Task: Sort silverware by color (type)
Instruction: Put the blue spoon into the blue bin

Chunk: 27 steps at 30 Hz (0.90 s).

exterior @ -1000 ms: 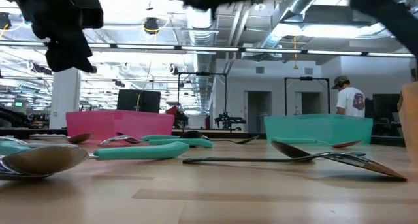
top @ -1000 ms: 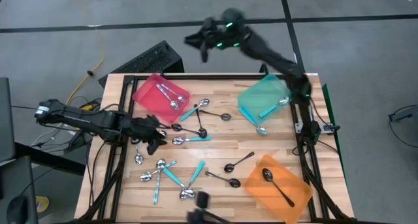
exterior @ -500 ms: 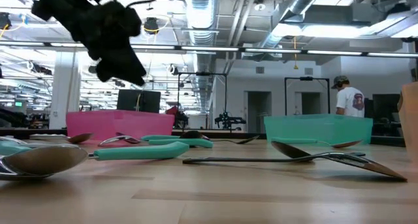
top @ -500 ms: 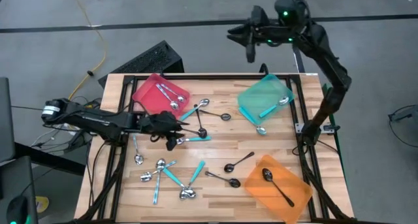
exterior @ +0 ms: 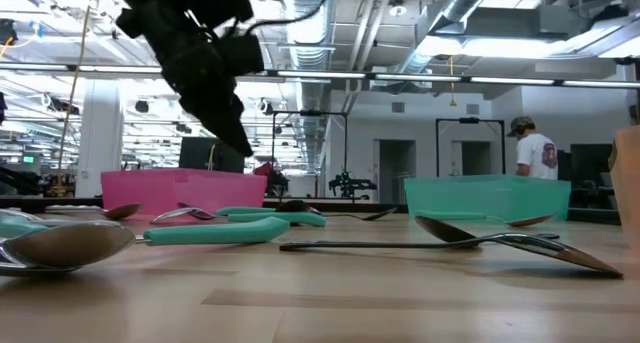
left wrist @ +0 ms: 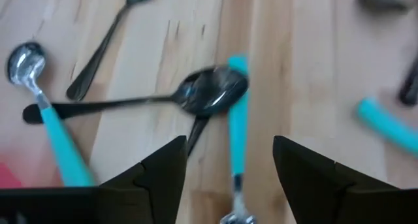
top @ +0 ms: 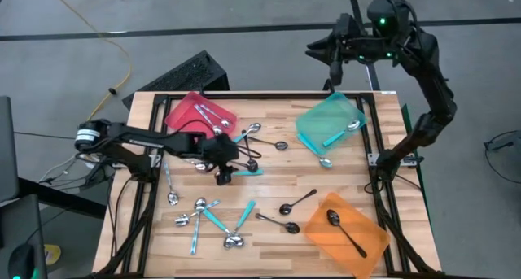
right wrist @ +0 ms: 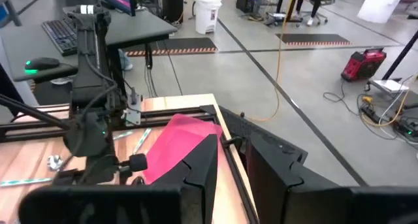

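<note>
Small spoons lie scattered on the wooden table: shiny silver ones, teal-handled ones and black ones. My left gripper (top: 225, 172) hovers open over the middle cluster and touches nothing. In the left wrist view, its fingers stand on either side of a teal-handled spoon (left wrist: 236, 129), which lies partly under the bowl of a black spoon (left wrist: 140, 104). The low view shows this gripper (exterior: 238, 141) above the tabletop. My right gripper (top: 330, 58) is raised high beyond the table's far edge, with its fingers (right wrist: 204, 172) close together and nothing between them.
A red tray (top: 189, 124) holding silver spoons sits far left. A teal tray (top: 319, 116) with a teal-handled spoon sits far right. An orange tray (top: 358, 222) with a black spoon is near right. More spoons (top: 203, 214) lie near left. A person (exterior: 535, 148) stands far behind.
My left gripper has moved toward the table's right, from beside the red tray to over the middle cluster of spoons. My right arm has swung rightward above the far edge, from over the middle to above the teal tray's far side. No spoon has moved.
</note>
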{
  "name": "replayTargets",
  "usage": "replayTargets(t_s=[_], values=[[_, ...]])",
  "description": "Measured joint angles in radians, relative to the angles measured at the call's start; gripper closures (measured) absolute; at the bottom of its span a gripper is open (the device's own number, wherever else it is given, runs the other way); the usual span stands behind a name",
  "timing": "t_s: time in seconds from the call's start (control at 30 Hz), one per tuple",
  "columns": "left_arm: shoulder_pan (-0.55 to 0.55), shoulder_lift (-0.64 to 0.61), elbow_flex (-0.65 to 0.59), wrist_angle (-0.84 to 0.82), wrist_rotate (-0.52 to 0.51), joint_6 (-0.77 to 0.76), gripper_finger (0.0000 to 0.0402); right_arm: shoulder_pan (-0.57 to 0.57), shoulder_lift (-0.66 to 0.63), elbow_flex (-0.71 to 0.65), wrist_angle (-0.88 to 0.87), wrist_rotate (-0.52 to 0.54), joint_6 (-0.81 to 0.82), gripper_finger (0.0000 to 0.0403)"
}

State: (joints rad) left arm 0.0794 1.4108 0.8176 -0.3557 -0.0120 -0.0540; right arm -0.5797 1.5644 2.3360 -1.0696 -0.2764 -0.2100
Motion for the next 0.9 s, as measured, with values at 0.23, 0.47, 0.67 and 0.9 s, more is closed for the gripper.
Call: replayTargets(t_s=[0.23,0.47,0.67,0.9], values=[[0.010,0.077,0.029,-0.066,0.001,0.016,0.0188,-0.006,-0.001,0.000,-0.069,0.017,0.000,0.0298],[-0.006,0.134,0.029,-0.042,0.002,0.020,0.0188,-0.030,0.028,0.000,-0.081,0.018,0.000,0.0298],[-0.049,0.194,0.029,-0.029,-0.001,0.016,0.0188,-0.046,0.059,0.000,-0.105,0.018,0.001,0.0298],[-0.075,0.249,0.029,-0.021,-0.047,0.015,0.0188,-0.044,0.092,0.000,-0.123,0.015,-0.001,0.0298]])
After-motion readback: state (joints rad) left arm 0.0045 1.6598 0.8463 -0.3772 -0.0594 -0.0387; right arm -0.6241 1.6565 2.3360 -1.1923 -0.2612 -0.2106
